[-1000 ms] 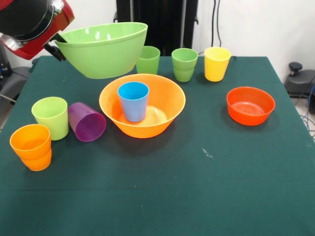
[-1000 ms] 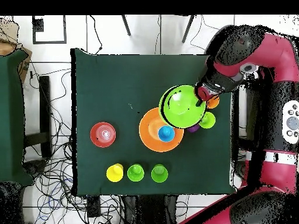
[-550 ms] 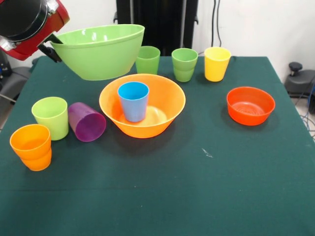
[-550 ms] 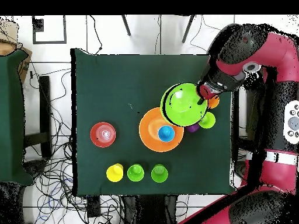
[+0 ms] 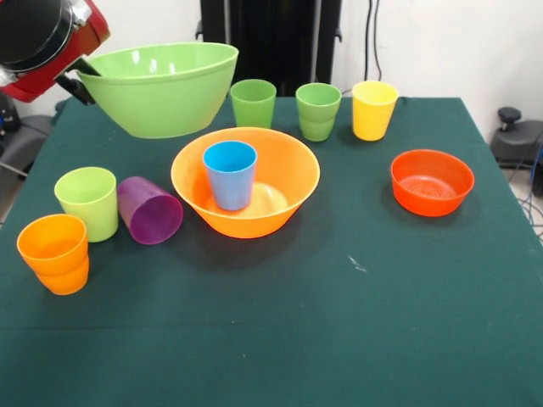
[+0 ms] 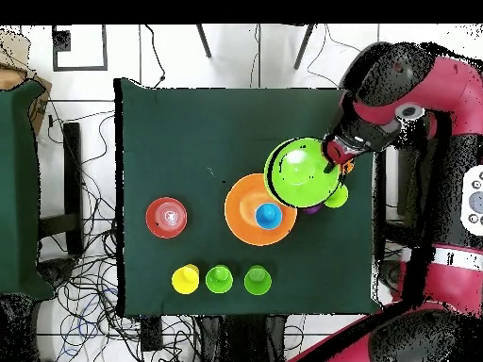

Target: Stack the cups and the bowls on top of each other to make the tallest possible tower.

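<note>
Front view: the gripper (image 5: 82, 75) is clamped on the rim of the lime-green bowl (image 5: 161, 88), holding it in the air above the green table (image 5: 356, 322).

Taking the large orange bowl (image 5: 246, 182) as landmark: the blue cup (image 5: 230, 174) stands upright inside it, and the lifted lime-green bowl hangs behind it and to its left, roughly level. Left of the orange bowl the purple cup (image 5: 149, 210) lies on its side, with the lime cup (image 5: 87, 202) upright just beside it and the orange cup (image 5: 53, 253) nearer the front. Behind the orange bowl stand a green cup (image 5: 254, 103), a darker green cup (image 5: 318, 110) and the yellow cup (image 5: 374, 109) in a row. The red-orange bowl (image 5: 432, 181) sits well apart to its right. Overhead, the lime-green bowl (image 6: 303, 172) overlaps the orange bowl's (image 6: 247, 208) edge.
</note>
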Available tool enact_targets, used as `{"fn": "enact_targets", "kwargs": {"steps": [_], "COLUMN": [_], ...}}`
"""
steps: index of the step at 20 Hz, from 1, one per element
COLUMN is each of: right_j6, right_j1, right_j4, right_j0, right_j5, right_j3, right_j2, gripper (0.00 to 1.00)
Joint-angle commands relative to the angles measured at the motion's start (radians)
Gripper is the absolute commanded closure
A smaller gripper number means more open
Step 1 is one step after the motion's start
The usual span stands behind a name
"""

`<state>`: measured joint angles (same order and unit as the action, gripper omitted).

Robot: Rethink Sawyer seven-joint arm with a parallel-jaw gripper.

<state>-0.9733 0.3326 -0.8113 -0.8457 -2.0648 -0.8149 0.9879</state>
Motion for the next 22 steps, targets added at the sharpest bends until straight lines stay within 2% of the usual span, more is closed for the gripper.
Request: {"fn": "enact_targets", "kwargs": {"steps": [1,7,17,22], "right_j6": [0.134,0.119,0.017,-0.049], "right_j1": [-0.002,0.015,0.047,0.041], "right_j4": [-0.064,-0.043,0.058,0.099], "right_j0": [0.06,0.052,0.021,0.032], "right_j5": [0.036,0.062,0.111,0.145], "right_j3": [-0.024,-0.057,-0.147,-0.168], "right_j2": [-0.102,-0.122,-0.143,-0.152], "gripper": [1.0,1.0,1.0,1.0]}}
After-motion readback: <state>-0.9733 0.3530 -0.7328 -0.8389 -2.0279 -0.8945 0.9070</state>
